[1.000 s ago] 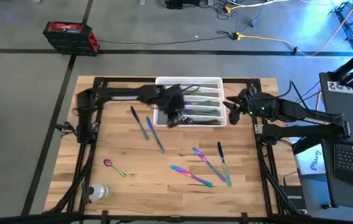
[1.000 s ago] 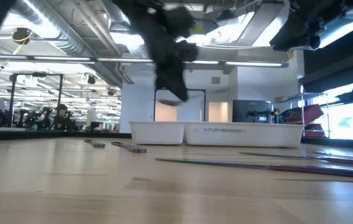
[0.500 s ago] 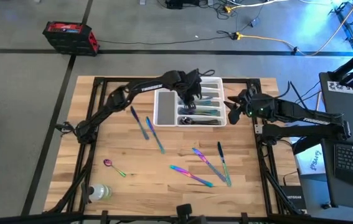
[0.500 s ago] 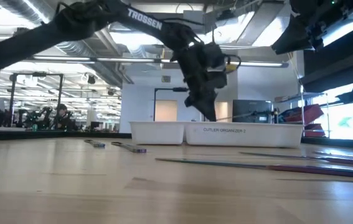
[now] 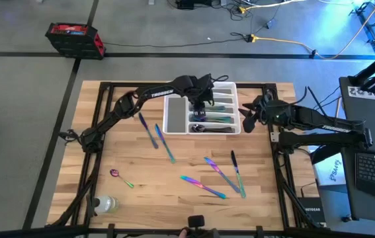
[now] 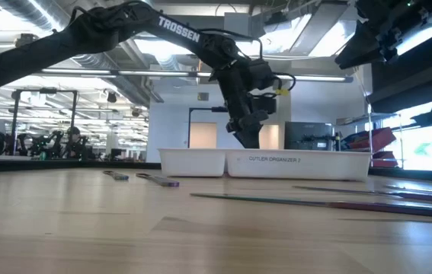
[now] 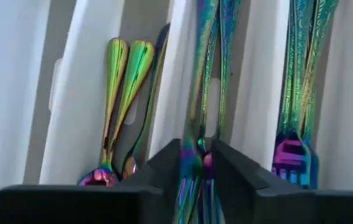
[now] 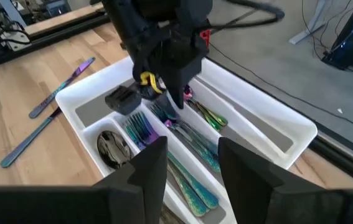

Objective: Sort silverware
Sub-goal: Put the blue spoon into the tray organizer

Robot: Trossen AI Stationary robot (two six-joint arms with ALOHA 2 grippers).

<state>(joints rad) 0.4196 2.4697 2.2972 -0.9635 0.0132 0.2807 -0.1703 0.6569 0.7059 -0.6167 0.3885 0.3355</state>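
- The step in hand looked like a drop-off: the left gripper (image 5: 199, 108) hung low over the white tray (image 5: 176, 117), its fingers (image 7: 164, 165) pointing down into one of the narrow slots.
- Directly beneath and between those fingers lay a slim iridescent piece (image 7: 202, 74), lengthwise in its slot. The fingers stood slightly apart around its end, but whether they were pinching it or had let go could not be told.
- To one side of that slot sat two spoons (image 7: 123, 93); to the other, the forks (image 7: 294, 149).
- The left arm reached far out from its base, elbow raised and wrist bent steeply downward, as the low view showed.
- The right gripper (image 5: 247, 118) waited just beside the tray's edge, its fingers (image 8: 241, 165) parted and holding nothing.
- Much silverware lay well in front of the left gripper on the table (image 5: 266, 198): two knives (image 5: 155, 137), a spoon (image 5: 121, 177) and a cluster of pieces (image 5: 221, 177).
- Judged from this, the next move called for lifting straight up clear of the slot walls, making sure the piece stayed down, then swinging back for the nearest knives.
- A clear bottle (image 5: 106, 204) stood far off at the table's corner.
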